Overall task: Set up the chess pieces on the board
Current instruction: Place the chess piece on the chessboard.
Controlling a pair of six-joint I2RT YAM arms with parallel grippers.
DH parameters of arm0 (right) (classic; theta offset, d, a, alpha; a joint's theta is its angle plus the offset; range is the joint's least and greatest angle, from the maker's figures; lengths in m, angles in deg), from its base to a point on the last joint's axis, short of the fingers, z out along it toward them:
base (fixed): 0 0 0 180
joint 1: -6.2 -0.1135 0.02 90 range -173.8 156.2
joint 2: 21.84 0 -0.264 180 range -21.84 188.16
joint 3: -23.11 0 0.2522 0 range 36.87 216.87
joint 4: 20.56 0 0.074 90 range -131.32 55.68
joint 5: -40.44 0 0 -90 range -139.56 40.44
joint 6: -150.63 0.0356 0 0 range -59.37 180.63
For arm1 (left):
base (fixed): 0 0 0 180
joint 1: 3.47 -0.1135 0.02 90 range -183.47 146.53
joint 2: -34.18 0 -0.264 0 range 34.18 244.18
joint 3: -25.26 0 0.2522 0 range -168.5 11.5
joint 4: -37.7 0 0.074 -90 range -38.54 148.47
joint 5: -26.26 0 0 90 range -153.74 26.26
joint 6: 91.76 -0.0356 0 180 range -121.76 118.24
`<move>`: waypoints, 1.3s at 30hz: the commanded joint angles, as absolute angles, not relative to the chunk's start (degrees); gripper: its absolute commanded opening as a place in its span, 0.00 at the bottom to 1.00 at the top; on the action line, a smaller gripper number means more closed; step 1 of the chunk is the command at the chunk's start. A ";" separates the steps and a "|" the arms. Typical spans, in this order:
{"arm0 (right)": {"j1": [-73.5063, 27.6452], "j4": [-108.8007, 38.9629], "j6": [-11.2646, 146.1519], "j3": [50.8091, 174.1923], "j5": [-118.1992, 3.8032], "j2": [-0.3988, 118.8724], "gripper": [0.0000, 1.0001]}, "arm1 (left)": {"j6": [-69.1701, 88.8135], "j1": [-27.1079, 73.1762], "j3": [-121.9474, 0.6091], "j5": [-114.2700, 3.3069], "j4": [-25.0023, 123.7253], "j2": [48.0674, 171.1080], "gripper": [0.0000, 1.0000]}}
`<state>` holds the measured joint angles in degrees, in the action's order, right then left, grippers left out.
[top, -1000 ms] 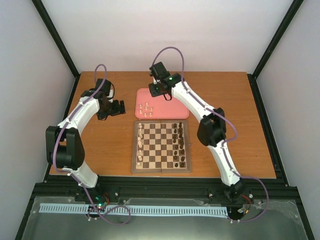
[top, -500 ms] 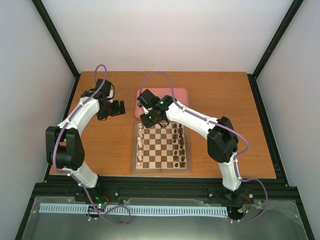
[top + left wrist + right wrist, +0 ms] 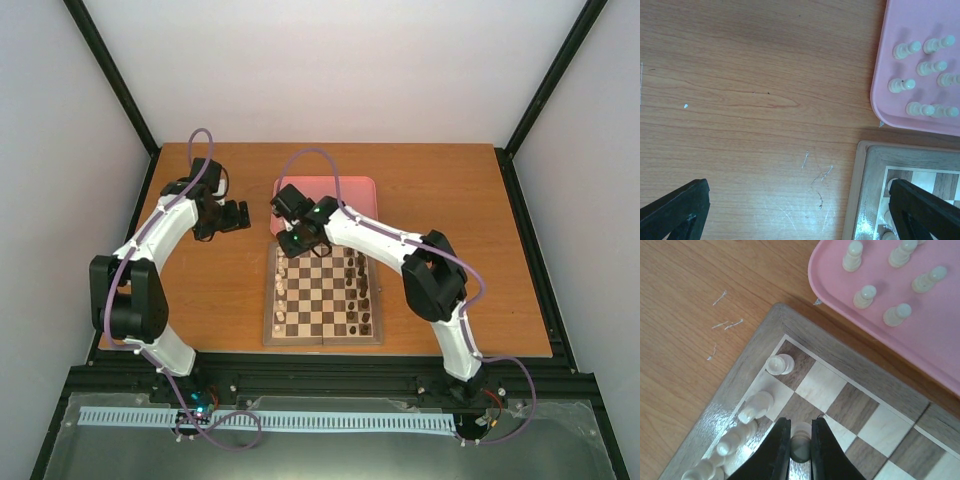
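The board (image 3: 322, 341) lies at mid-table, with a row of cream chess pieces (image 3: 281, 292) along its left side and dark pieces (image 3: 361, 290) along its right. My right gripper (image 3: 801, 427) hangs low over the board's far-left corner, shut on a cream pawn (image 3: 801, 444). That pawn is still in the air above the board, near a cream rook (image 3: 778, 364) in the corner square. Several more cream pieces (image 3: 865, 296) stand on the pink tray (image 3: 920, 335). My left gripper (image 3: 800, 210) is open over bare table, left of the board's corner (image 3: 870, 190), holding nothing.
The pink tray (image 3: 350, 190) sits just behind the board, and its near edge (image 3: 885, 107) almost touches the board's border. The right arm reaches across the board's far side. The wooden table (image 3: 450, 200) ends at black frame rails at the left, right and front, and at a white wall at the back.
My right gripper swung from above the pink tray down and left to the board's far-left corner, carrying the cream pawn. The left arm has not moved.
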<state>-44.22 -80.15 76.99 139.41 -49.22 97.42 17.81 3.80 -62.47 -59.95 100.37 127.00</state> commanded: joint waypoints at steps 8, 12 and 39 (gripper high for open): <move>-44.47 -79.81 76.28 144.30 -47.32 103.41 0.03 | 16.52 4.18 -62.93 -60.50 99.90 125.56 1.00; -44.33 -79.86 76.05 145.13 -47.28 104.52 0.03 | 16.43 4.18 -62.78 -60.58 99.91 125.53 1.00; -42.96 -79.82 75.06 146.35 -46.89 108.17 0.03 | 16.25 4.16 -63.18 -60.54 100.10 126.78 1.00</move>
